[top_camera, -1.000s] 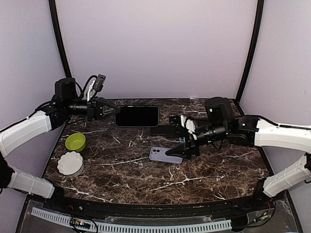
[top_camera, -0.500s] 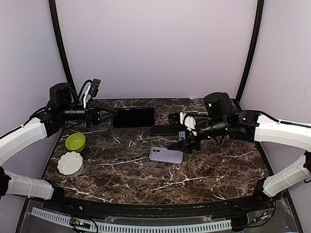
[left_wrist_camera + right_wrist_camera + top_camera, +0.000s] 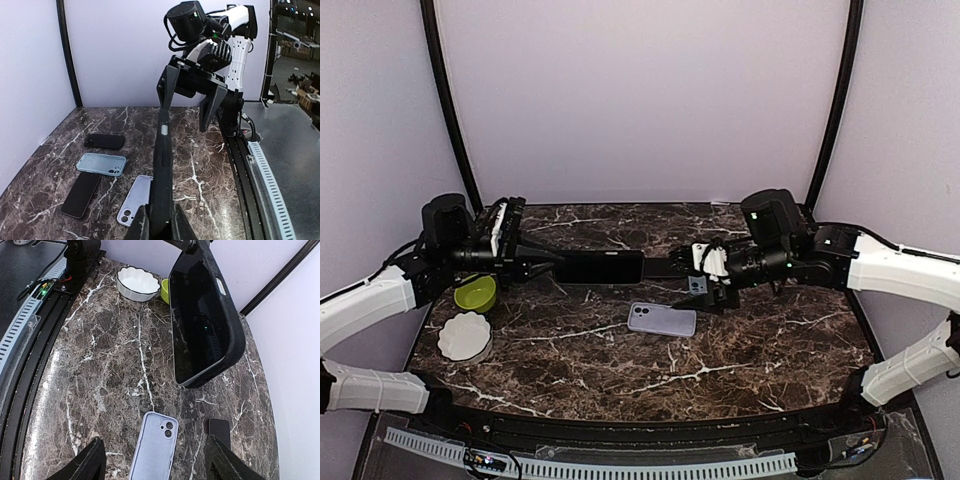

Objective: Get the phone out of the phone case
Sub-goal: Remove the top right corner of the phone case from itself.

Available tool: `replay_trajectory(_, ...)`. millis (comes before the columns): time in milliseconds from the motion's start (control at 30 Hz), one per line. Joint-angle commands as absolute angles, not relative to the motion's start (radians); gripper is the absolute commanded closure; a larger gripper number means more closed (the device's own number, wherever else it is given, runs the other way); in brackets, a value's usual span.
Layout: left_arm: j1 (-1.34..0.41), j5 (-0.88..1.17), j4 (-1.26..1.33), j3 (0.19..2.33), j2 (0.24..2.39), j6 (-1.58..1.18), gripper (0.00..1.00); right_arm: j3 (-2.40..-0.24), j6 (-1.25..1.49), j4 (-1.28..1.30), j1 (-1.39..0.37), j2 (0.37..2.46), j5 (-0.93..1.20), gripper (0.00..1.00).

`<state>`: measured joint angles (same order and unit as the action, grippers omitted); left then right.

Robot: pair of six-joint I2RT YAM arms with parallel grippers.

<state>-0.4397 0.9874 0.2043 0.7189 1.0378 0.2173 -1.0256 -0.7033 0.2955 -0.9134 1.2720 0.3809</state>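
Brown marble, white-veined, for the bench (image 3: 570, 360). Over its middle, nearer the far edge, lifted clear of the stone: the phone (image 3: 603, 267), dark-screened, long axis running from the left edge toward the right edge. Wrapped round it, the black phone case (image 3: 234, 322), thick rim showing all along the glass, so not yet parted from the phone. Pinched at the short end facing the left edge by the left end effector (image 3: 550, 266), jaws narrow and clamped on case and phone together. Seen from the left wrist, turned on edge, side buttons up, pointing straight at the other arm.

Just beyond the free short end, the right end effector (image 3: 182, 117), jaws spread wide, holding nothing, fingertips apart from the phone in the right wrist view.

Flat on the bench below, near the centre and a little toward the near edge, a lilac case (image 3: 662, 319), back up, camera cut-out showing. Farther toward the far edge, in the left wrist view, a light blue case (image 3: 101, 164) with a black slab (image 3: 104, 141) beyond it and another black slab (image 3: 81, 187) beside it; phones or cases, cannot tell. By the left edge, a green bowl (image 3: 475, 293); just beside it, toward the near-left corner, a white scalloped dish (image 3: 464, 336).
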Motion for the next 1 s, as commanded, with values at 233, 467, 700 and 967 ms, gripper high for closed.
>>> replay_trajectory(233, -0.504, 1.040, 0.126, 0.688, 0.947, 0.814, 1.00, -1.073, -0.776, 0.305, -0.906, 1.209, 0.323, 0.32)
replay_trajectory(467, -0.513, 1.004, 0.181, 0.665, 0.929, 0.953, 1.00, -1.102, -0.771, 0.336, -0.907, 1.212, 0.373, 0.33)
replay_trajectory(700, -0.515, 1.045, 0.191, 0.664, 0.937, 1.064, 1.00, -1.141, -0.805, 0.386, -0.938, 1.223, 0.501, 0.34)
replay_trajectory(967, -0.517, 1.053, 0.208, 0.633, 0.919, 1.117, 1.00, -1.140, -0.827, 0.355, -1.011, 1.264, 0.448, 0.35)
